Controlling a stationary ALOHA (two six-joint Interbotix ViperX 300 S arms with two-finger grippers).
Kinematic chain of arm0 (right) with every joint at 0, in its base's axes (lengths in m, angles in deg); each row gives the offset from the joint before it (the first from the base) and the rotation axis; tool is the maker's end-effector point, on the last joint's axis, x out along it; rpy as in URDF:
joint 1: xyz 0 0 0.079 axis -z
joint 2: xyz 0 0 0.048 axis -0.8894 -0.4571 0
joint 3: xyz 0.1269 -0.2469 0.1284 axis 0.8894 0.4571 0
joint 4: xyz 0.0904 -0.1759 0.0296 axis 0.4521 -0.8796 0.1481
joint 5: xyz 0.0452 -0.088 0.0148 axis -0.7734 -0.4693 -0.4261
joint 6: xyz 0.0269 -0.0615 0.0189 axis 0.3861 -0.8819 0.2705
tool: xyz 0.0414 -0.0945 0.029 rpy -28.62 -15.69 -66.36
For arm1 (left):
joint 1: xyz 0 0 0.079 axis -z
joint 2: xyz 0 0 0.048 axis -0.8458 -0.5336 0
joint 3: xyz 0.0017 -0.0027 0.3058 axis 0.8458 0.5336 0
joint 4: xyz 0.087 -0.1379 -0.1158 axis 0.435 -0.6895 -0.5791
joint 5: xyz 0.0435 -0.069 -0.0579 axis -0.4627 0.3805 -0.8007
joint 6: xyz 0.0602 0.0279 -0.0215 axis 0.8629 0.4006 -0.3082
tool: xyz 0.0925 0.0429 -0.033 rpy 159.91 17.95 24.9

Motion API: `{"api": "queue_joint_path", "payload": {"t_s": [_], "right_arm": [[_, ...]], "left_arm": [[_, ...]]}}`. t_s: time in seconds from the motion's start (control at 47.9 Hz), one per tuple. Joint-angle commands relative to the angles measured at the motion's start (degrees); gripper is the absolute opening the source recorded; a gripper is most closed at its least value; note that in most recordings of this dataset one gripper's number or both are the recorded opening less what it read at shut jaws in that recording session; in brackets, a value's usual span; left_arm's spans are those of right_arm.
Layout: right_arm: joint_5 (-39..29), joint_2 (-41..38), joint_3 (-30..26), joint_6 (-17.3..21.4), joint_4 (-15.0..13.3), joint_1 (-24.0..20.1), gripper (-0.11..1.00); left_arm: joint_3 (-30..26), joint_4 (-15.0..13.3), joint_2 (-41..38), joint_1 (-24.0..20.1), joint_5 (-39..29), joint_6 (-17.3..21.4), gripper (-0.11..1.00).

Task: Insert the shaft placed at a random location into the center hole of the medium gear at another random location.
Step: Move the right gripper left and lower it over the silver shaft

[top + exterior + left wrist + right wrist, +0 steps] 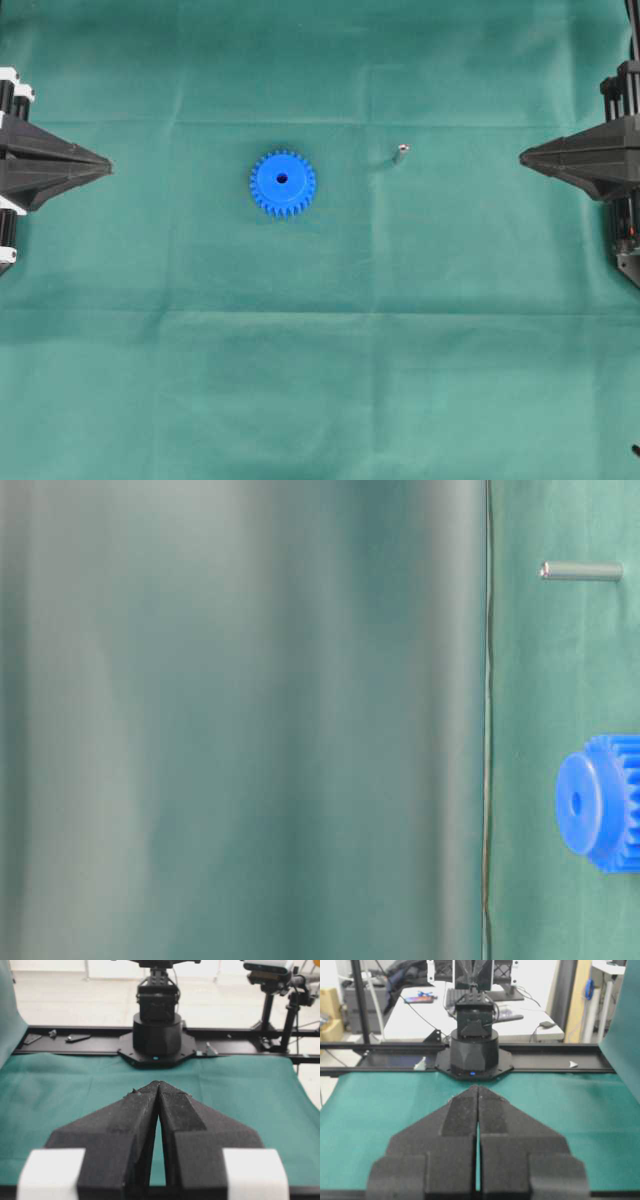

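Covering whole surface [320, 400]: green cloth, soft, faint creases. Left hand [106, 163] and right hand [524, 157] sat at opposite edges, both clenched on nothing, well apart from parts. Medium gear [283, 183], bright blue plastic, toothed, lay flat left of centre, center hole [282, 179] facing up. Shaft [400, 154] stood off to gear's right; tiny smooth metal pin, guessing light, stiff, slippery, so pinch mid-length.

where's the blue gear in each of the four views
Overhead: the medium gear lies left of centre on the green cloth.
Table-level: at the right edge, lower half, partly cut off.
Left wrist: not in view.
Right wrist: not in view.
Shared landmark: the shaft, near the gear.
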Motion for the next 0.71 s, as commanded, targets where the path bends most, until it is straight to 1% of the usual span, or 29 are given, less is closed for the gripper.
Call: {"api": "queue_joint_path", "payload": {"t_s": [0.0, 0.125, 0.313, 0.376, 0.439, 0.522, 0.564, 0.606, 0.689], "right_arm": [[-0.18, -1.32, -0.44, 0.35, 0.0, 1.14, 0.01], [0.35, -4.75, 0.09, 0.7, 0.26, 4.31, 0.01], [4.57, -12.3, 0.53, 0.7, 0.44, 8.09, 0.01], [5.71, -16.0, 0.53, 0.7, 0.53, 9.58, 0.01], [6.33, -19.16, 0.26, 0.7, 0.44, 10.63, 0.05], [7.73, -23.91, -0.09, 0.7, 0.53, 11.78, 0.21], [8.96, -26.81, -0.18, 0.7, 0.53, 12.48, 0.33], [10.28, -29.18, -0.18, 0.7, 0.53, 12.66, 0.47], [13.71, -33.93, -0.09, 0.44, 0.53, 12.66, 0.71]], "left_arm": [[-1.76, 0.53, -0.79, -0.18, 0.44, -0.44, 0.0], [-1.76, 0.53, -0.88, -0.18, 0.35, -0.44, 0.0], [-1.58, 0.53, -0.88, -0.44, 0.44, -0.62, 0.0], [-1.58, 0.53, -0.88, -0.44, 0.35, -0.62, 0.0], [-1.58, 0.53, -0.88, -0.53, 0.35, -0.62, 0.0], [-1.58, 0.62, -0.88, -0.7, 0.35, -0.62, 0.0], [-1.49, 0.53, -0.88, -0.7, 0.44, -0.62, 0.0], [-1.49, 0.62, -0.88, -0.79, 0.35, -0.62, 0.0], [-1.41, 0.53, -0.88, -0.79, 0.35, -0.62, 0.0]]}}
